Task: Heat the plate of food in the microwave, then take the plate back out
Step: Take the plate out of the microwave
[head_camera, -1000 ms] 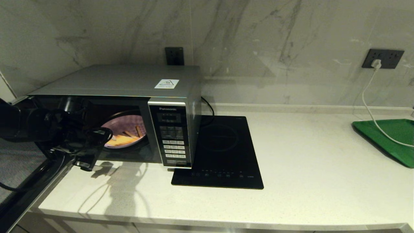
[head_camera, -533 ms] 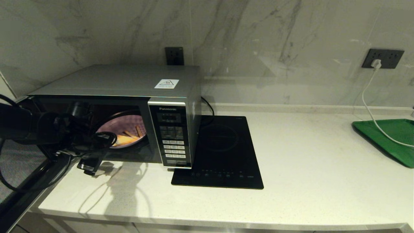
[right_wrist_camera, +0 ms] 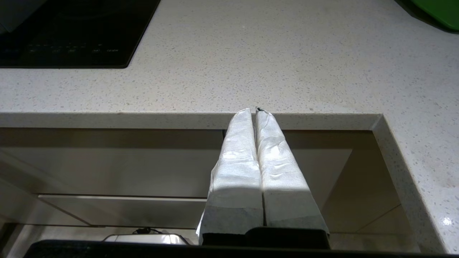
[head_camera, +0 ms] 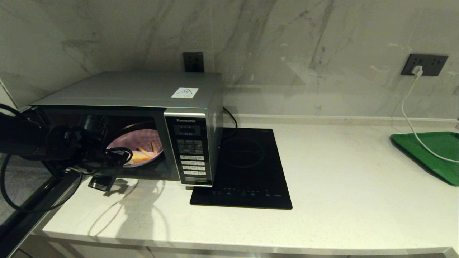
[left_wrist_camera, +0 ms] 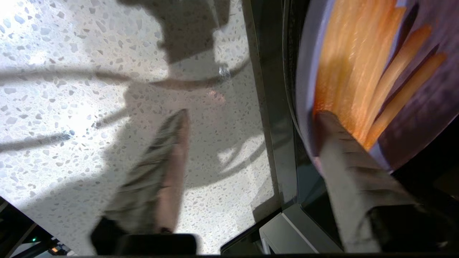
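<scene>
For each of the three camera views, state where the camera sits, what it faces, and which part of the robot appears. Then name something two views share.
Head view: high, looking down at the counter, microwave and left arm.
Left wrist view: behind the open left tool, facing the plate of food at the microwave's mouth.
Right wrist view: behind the shut right tool, in front of the counter edge, facing the cooktop.
Shared: plate, head and left wrist.

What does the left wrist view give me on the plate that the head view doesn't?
Only the left wrist view: the left hand is open, one finger over the near rim of the plate of food, the other finger over the countertop. Only the head view: the whole microwave, door open, and the cooktop beside it. Both: the plate with fries inside the microwave.
</scene>
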Controlling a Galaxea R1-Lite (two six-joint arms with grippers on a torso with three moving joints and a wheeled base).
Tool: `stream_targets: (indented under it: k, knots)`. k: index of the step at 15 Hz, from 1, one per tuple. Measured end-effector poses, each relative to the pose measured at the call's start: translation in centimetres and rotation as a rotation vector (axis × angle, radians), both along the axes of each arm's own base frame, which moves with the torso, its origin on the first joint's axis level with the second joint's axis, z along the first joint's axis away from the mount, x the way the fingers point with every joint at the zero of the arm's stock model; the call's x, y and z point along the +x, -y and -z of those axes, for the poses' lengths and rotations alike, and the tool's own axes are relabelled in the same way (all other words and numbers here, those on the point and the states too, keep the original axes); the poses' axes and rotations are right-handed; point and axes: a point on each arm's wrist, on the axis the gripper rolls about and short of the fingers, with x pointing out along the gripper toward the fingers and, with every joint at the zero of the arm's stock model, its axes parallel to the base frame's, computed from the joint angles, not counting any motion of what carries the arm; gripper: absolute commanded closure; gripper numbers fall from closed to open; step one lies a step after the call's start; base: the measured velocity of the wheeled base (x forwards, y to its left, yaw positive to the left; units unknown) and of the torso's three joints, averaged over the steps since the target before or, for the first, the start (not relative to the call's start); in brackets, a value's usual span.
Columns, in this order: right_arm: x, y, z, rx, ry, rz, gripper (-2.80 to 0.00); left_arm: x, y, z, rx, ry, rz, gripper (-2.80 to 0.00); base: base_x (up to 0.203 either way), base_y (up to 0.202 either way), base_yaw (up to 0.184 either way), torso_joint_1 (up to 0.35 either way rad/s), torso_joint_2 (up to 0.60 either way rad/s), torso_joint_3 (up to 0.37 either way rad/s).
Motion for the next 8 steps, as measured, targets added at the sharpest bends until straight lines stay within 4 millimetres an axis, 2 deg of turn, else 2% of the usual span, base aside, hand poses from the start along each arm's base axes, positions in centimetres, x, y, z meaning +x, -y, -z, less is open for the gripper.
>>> stream_targets:
  k: [8]
  knots:
    - [0.00,0.00,0.00,0.000,0.000,0.000,0.00,0.14,0.72,0.27,-0.002,-0.004,0.019,0.00,0.000,0.000,0.000,0.000,0.00,0.000]
